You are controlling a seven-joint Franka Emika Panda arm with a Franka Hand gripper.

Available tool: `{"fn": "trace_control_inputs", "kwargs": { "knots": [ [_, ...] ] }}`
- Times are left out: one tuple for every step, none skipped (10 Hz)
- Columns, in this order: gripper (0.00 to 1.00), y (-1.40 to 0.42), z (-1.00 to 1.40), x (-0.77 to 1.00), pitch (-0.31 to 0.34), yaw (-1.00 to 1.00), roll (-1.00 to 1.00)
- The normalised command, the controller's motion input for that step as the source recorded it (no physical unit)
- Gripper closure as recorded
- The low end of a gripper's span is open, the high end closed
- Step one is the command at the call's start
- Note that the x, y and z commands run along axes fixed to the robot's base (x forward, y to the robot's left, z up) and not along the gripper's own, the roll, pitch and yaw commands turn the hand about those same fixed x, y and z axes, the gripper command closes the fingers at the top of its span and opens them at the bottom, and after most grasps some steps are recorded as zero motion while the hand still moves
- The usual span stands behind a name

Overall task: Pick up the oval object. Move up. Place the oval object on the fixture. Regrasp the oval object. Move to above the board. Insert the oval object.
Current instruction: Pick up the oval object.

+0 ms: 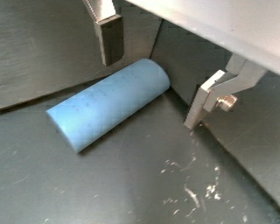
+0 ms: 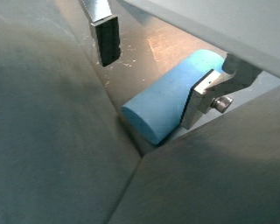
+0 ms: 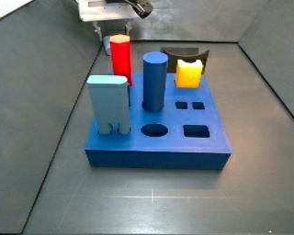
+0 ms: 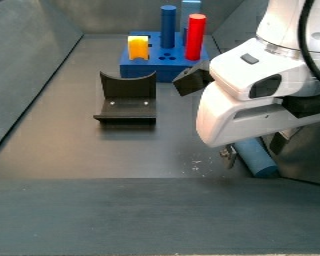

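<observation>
Pale blue and smooth, the rounded oval peg [image 1: 108, 103] lay on its side on the dark table [image 1: 130, 188] against a wall; the hand [image 1: 154, 74] hung low over it, silver fingers [image 1: 112, 40] spread wide, straddling the peg without pinching, apparently lined up for the pickup; the black bracket fixture [image 4: 127, 97] stood well apart, empty.
</observation>
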Motion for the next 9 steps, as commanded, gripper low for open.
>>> {"fn": "trace_control_inputs", "kwargs": {
  "knots": [
    [0.0, 0.0, -1.0, -0.25, -0.02, 0.01, 0.0],
    [0.0, 0.0, -1.0, -0.1, 0.0, 0.13, 0.01],
    [0.0, 0.0, -1.0, -0.09, 0.0, 0.13, 0.01],
    [0.0, -0.07, -1.0, 0.49, 0.0, 0.11, 0.0],
    [0.0, 0.0, -1.0, 0.89, -0.01, 0.03, -0.1],
    [0.0, -0.01, -1.0, 0.91, -0.01, 0.0, -0.09],
    [0.0, 0.0, -1.0, 0.98, 0.0, -0.06, 0.0],
    [0.0, 0.03, -1.0, 0.85, 0.0, -0.19, 0.0],
    [0.0, 0.0, -1.0, 0.58, 0.0, -0.19, 0.0]
  ]
}}
